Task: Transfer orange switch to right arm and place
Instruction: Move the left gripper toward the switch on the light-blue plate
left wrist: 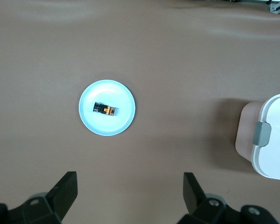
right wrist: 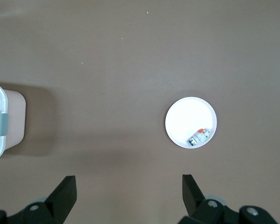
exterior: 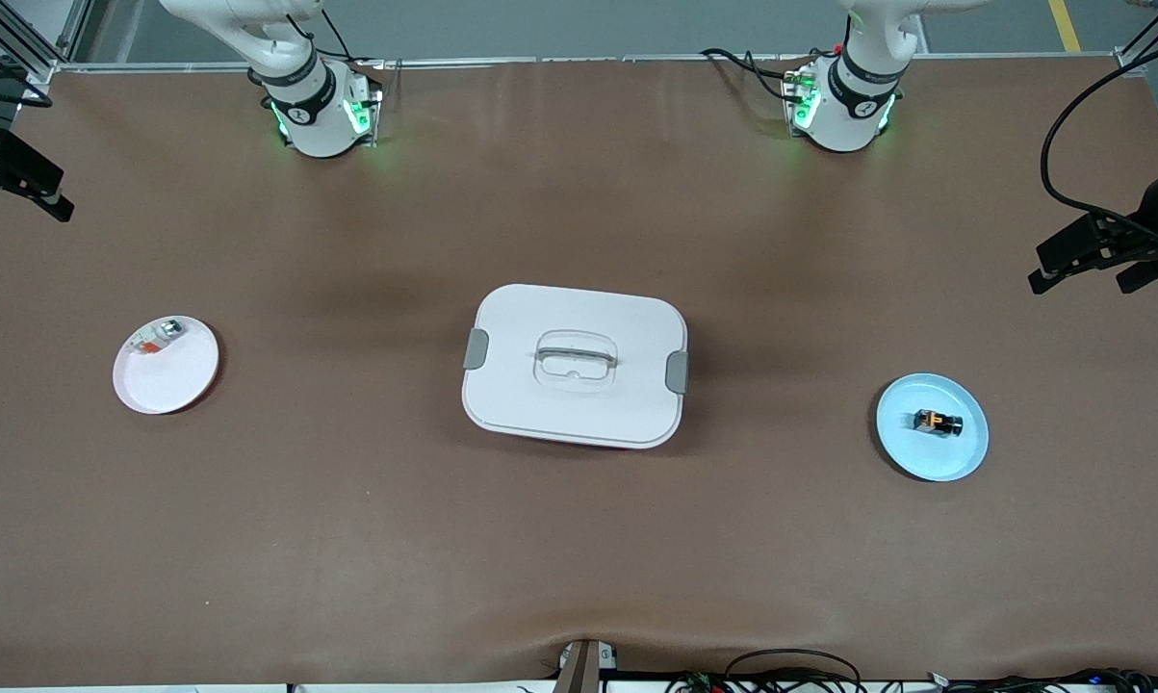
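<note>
We see three containers on the brown table mat (exterior: pixel 347 520). In the middle sits a white lidded box (exterior: pixel 575 366) with grey latches at its two short ends and a recessed handle on top; its lid is on, so we cannot tell what it holds. Toward the left arm's end lies a light blue plate (exterior: pixel 954 460) carrying the orange switch (exterior: pixel 938 422), which rests near the plate's middle. Toward the right arm's end lies a white plate (exterior: pixel 169 380) with a small silver-white piece (exterior: pixel 160 337) bearing a red-orange bit, set close to the rim. The orange switch is a tiny black blocky part with an orange band across its middle, lying on its side. The mat is plain and slightly rippled near the front edge, where cables trail off the table. The left gripper (left wrist: pixel 130 196) hangs over the mat near the blue plate, fingers spread and holding nothing. The right gripper (right wrist: pixel 129 196) waits over the mat near the white plate, likewise spread and empty.
</note>
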